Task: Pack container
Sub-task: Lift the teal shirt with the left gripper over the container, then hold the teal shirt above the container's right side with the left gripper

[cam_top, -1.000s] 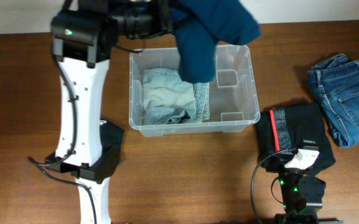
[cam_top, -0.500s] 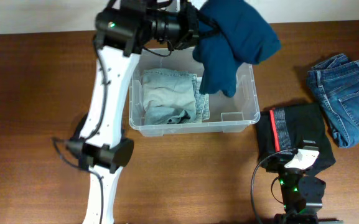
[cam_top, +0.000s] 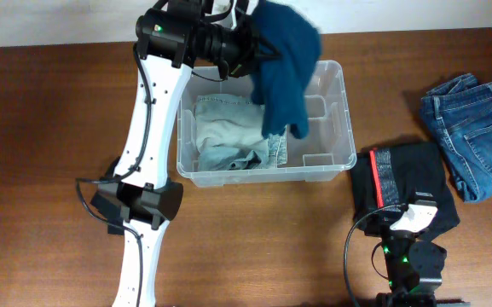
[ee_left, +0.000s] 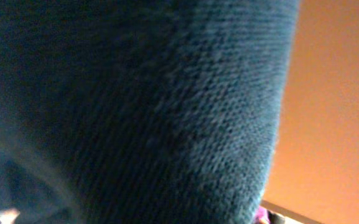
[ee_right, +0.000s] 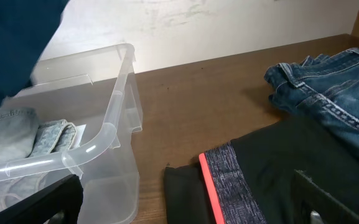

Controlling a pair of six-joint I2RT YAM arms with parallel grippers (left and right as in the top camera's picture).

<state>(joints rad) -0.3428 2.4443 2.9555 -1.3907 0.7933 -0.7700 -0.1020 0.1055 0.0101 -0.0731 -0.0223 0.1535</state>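
The container [cam_top: 344, 128] is a clear plastic tub at the middle of the table. A light-blue denim garment [cam_top: 228, 136] lies in its left half. My left gripper [cam_top: 249, 44] is above the tub's back rim. It is shut on a dark teal sweater [cam_top: 284, 72], which hangs down over the tub's middle. The sweater [ee_left: 135, 106] fills the left wrist view and hides the fingers. My right gripper [ee_right: 185, 208] is open and empty, low over a black garment with a red stripe [cam_top: 399, 183]. The tub's corner [ee_right: 114, 115] shows in the right wrist view.
Folded blue jeans [cam_top: 471, 132] lie at the far right and also show in the right wrist view [ee_right: 328, 93]. The black garment [ee_right: 260, 180] lies right of the tub's front corner. The left arm's base [cam_top: 135, 209] stands left of the tub.
The left gripper carried the sweater rightward over the tub. The sweater then swung back left and now hangs lower, over the tub's middle. The right arm has not moved.
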